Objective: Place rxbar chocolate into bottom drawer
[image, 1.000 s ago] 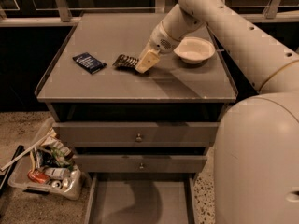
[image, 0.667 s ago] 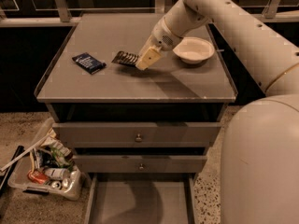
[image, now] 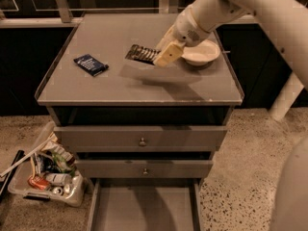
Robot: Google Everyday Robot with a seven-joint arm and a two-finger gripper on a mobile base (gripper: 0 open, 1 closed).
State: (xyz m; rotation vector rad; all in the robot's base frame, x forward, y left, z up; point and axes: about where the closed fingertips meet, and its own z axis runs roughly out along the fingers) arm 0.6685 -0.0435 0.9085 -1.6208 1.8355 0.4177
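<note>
My gripper [image: 159,57] is shut on the right end of the rxbar chocolate [image: 142,54], a small dark bar with a crimped end. It holds the bar lifted above the grey cabinet top [image: 139,88], near its middle; the bar's shadow lies on the top below it. The bottom drawer [image: 144,208] is pulled open at the foot of the cabinet, and the grey floor that shows is bare.
A dark blue packet [image: 90,64] lies on the top at the left. A white bowl [image: 199,53] stands at the right behind the gripper. Two knobbed drawers [image: 142,141] are shut. A clear bin of clutter [image: 45,170] sits on the floor at left.
The gripper has lifted the bar off the cabinet top and raised it a little. The view of the cabinet has not changed.
</note>
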